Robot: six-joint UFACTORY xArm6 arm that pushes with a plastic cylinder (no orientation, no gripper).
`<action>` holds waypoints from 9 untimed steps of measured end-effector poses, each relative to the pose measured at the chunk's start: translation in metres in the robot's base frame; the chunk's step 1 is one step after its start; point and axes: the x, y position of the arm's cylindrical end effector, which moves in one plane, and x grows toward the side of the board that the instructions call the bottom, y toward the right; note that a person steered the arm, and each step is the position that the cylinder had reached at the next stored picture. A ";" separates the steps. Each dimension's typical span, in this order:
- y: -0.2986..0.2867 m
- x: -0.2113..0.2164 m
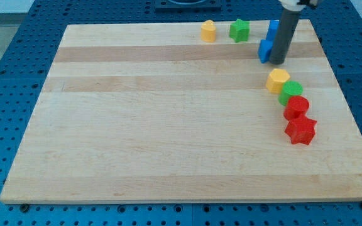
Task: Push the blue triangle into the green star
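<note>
The green star (239, 29) sits near the board's top edge, right of centre. A small blue block (264, 50) lies below and to the right of it, partly hidden by my rod; it looks like the triangle. A second blue block (273, 28) stands higher up, right of the star, also partly behind the rod. My tip (278, 63) rests on the board against the right side of the lower blue block.
A yellow block (208, 30) sits just left of the green star. Below my tip a curved row runs downward: a yellow hexagon (278, 80), a green round block (290, 92), a red block (296, 107) and a red star (301, 130). The board's right edge (332, 69) is close by.
</note>
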 end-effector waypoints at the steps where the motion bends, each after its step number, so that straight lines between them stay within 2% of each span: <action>1: 0.022 -0.008; 5: -0.014 -0.009; 7: 0.036 -0.030; 9: 0.021 -0.033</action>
